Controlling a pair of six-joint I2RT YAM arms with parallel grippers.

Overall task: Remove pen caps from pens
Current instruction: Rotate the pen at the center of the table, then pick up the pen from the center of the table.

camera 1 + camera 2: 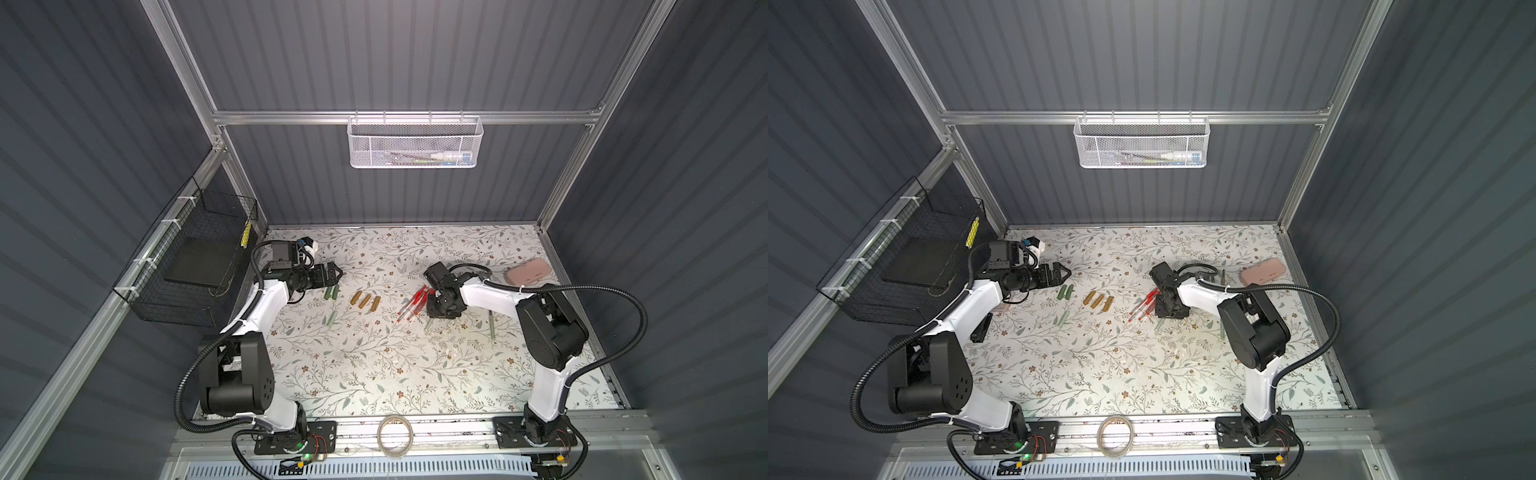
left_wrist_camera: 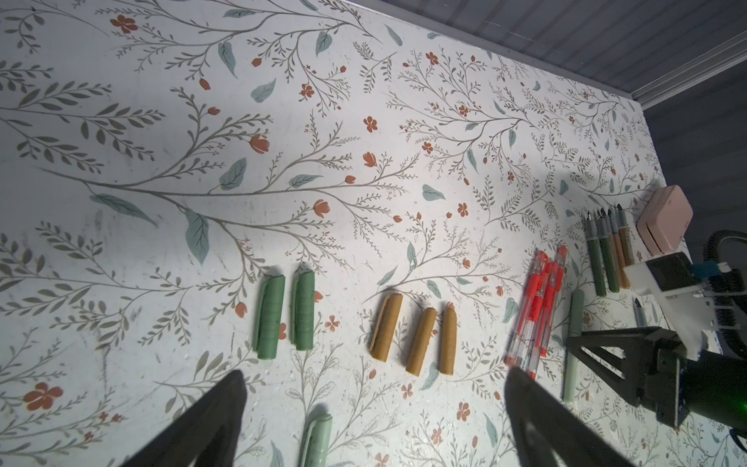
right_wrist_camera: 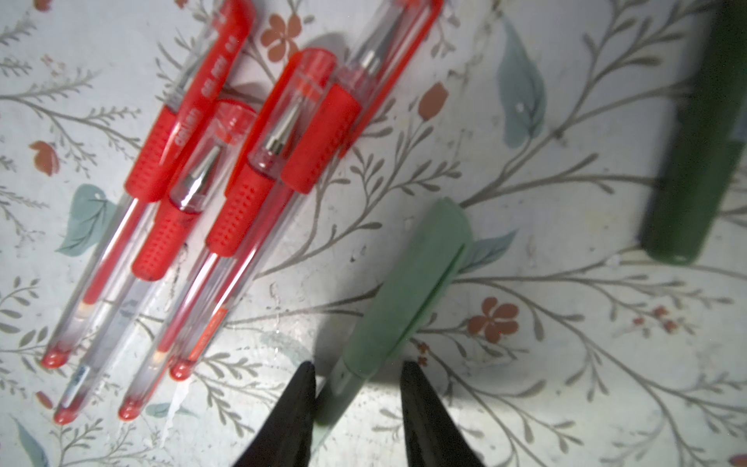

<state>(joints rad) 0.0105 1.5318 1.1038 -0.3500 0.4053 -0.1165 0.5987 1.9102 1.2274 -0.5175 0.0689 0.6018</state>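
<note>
Our right end effector (image 3: 357, 370), unclenched, straddles the capped pale green pen (image 3: 404, 291); next we clench. Left end effector (image 2: 374, 374) released.

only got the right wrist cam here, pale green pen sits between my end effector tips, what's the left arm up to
Observer: The left end effector hangs wide open, holding nothing.
Operator: any caps off yet
Observer: Yes, two dark green caps and three golden-brown caps lie loose in a row.
Operator: and the bare pens
Observer: Four uncapped pens, green and golden-brown, lie side by side next to the pink case.
</note>
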